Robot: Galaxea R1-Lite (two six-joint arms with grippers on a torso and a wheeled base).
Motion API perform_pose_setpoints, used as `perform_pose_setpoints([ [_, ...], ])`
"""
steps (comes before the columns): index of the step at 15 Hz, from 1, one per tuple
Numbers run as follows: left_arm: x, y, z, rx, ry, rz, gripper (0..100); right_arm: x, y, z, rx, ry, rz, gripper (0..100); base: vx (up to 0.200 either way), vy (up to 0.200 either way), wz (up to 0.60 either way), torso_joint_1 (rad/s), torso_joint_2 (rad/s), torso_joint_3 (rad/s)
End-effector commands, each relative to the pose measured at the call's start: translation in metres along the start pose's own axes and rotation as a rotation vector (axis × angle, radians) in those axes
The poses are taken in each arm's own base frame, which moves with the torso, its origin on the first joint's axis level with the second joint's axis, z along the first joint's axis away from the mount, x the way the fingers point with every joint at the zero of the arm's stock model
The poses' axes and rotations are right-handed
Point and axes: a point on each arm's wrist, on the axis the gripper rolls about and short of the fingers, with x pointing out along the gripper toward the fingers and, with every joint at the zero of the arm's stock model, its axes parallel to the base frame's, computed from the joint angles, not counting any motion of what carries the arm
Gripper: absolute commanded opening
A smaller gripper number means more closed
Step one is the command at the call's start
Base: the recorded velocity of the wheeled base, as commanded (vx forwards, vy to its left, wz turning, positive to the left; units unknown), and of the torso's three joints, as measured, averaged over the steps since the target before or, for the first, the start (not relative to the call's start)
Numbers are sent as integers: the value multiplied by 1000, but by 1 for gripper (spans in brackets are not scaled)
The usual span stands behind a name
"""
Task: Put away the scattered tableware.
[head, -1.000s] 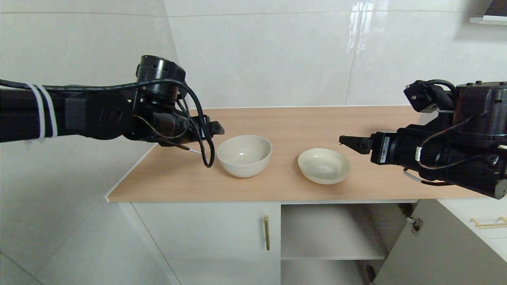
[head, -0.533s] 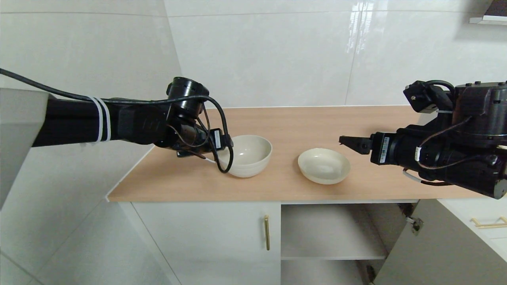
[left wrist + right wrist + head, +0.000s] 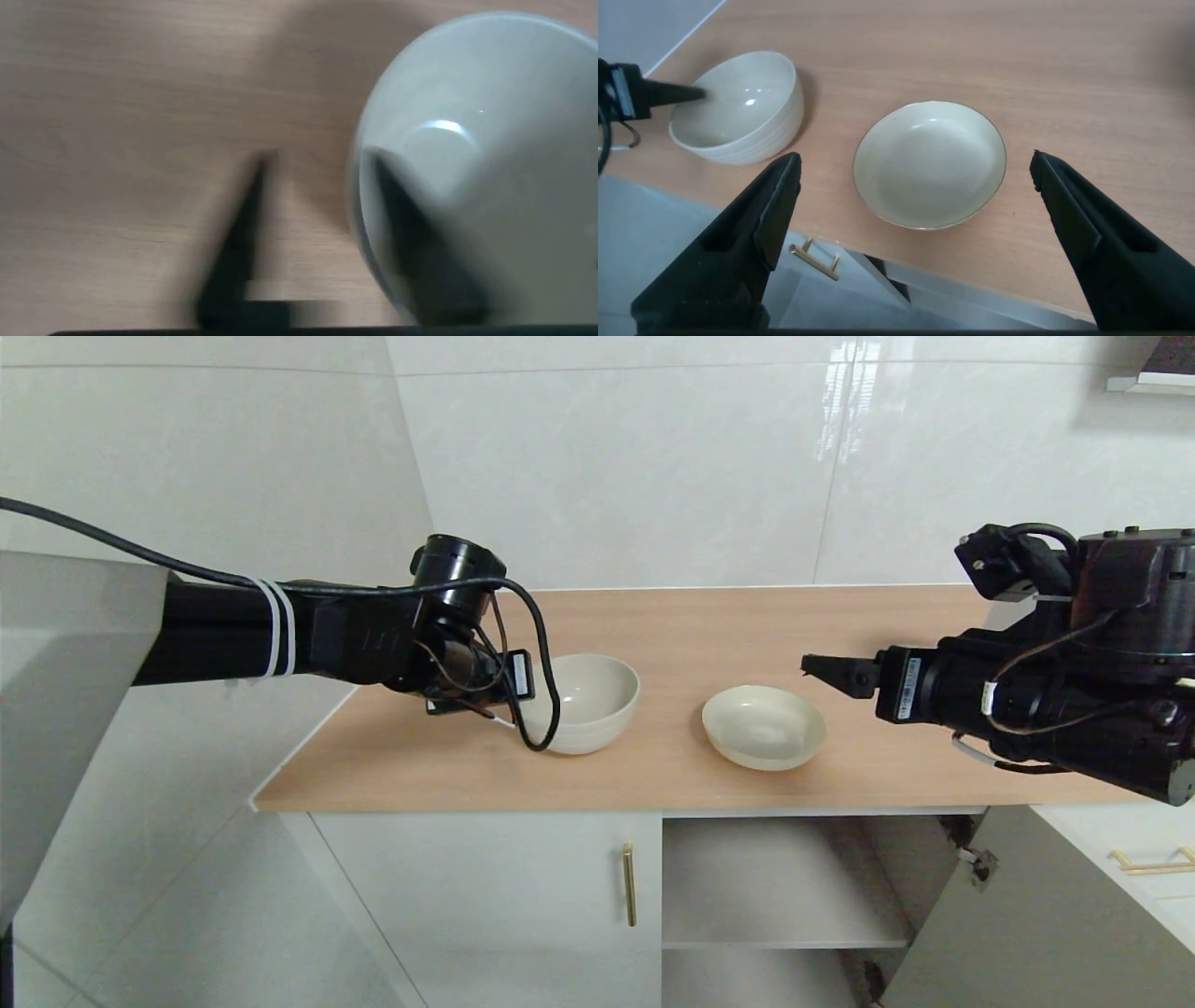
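A deep cream bowl [image 3: 588, 702] [image 3: 486, 159] [image 3: 738, 103] stands on the wooden counter [image 3: 691, 625]. To its right is a shallow cream dish [image 3: 764, 726] [image 3: 929, 163]. My left gripper [image 3: 530, 686] [image 3: 322, 233] is open at the bowl's left rim, one finger inside the bowl and the other outside it. My right gripper [image 3: 817, 669] [image 3: 913, 163] hovers wide open just right of the dish and above it, with nothing held.
Under the counter the right cabinet bay is open, with a bare shelf [image 3: 775, 887] and its door [image 3: 971, 905] swung out to the right. The left cabinet door, which has a gold handle [image 3: 628, 885], is closed. A tiled wall backs the counter.
My left arm has moved right and down from beside the bowl until its fingers straddle the bowl's left rim. The right arm, bowl and dish have stayed put.
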Motion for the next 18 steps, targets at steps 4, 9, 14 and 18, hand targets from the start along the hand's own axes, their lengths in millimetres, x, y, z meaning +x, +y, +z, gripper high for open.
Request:
perform_pose_setpoints([
  [4, 4, -1, -2, 2, 9, 2, 0, -2, 0, 5, 4, -18, -2, 100, 0, 0, 0, 0, 0, 0],
  [9, -27, 1, 10, -43, -23, -12, 0, 0, 2, 12, 7, -34, 1, 100, 0, 0, 0, 0, 0, 0],
  [14, -96, 10, 24, -92, -119, -60, 0, 27, 4, 16, 21, 135, -168, 100, 0, 0, 0, 0, 0, 0],
  [18, -127, 4, 18, -75, -142, -109, 0, 66, 3, 1, 67, 277, -303, 100, 0, 0, 0, 0, 0, 0],
])
